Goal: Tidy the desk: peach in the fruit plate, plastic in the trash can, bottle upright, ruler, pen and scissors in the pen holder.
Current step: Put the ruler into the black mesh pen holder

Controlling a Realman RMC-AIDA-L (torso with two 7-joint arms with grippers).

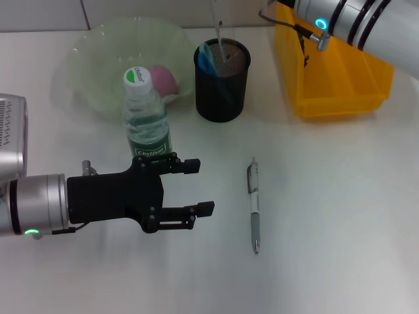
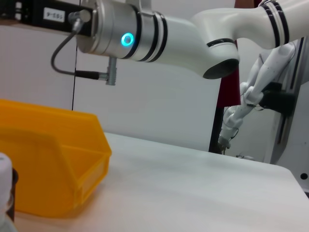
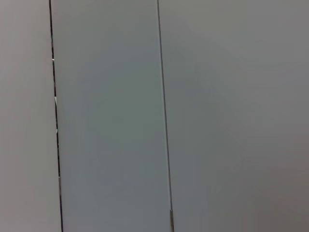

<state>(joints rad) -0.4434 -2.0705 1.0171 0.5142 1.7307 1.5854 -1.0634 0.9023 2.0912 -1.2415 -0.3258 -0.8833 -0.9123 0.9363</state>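
Observation:
The pink peach lies in the pale green fruit plate at the back left. In front of the plate the bottle stands upright, with a white and green cap. The black mesh pen holder holds blue-handled scissors and a clear ruler. A silver pen lies flat on the table, to the right of my left gripper. That gripper is open and empty, just in front of the bottle's base. My right arm hovers over the yellow trash can. The bottle is plastic.
The white table runs bare in front of and to the right of the pen. The left wrist view shows the yellow bin, the right arm above it and open table beyond. Only wall panels fill the right wrist view.

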